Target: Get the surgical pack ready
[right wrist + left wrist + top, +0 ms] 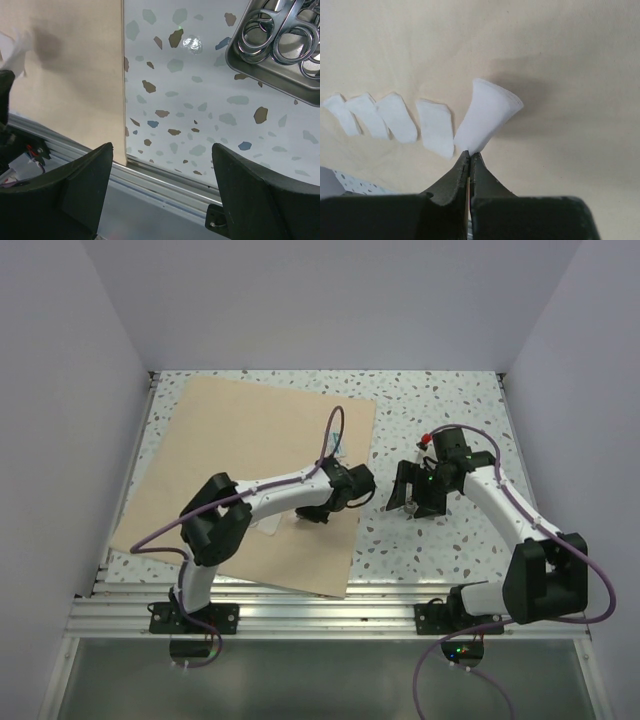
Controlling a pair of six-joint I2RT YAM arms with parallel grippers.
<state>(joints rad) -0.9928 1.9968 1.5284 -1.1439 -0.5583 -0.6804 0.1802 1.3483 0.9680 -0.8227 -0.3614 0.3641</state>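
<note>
Looking down from the top view, you see the tan wrap sheet (250,470) spread over the left half of the speckled bench (440,400), with one corner reaching the bench's near edge. Your left tool (318,512) sits low over the right part of the sheet. Your right tool (408,495) hangs over bare bench just past the sheet's right edge, about midway between the bench's near and far edges.

In the left wrist view, your left tool is pinched tight on one end of a white gauze square (489,115), which stands up off the sheet, flaring like a cone. Four more gauze squares (397,118) lie flat in a row on the sheet, just beside it.

In the right wrist view, your right tool's jaws stand wide apart and hold nothing. Beyond them the steel tray (260,67) rests on bare bench, apart from the sheet, with the ring handles of steel scissors (280,35) inside it.
</note>
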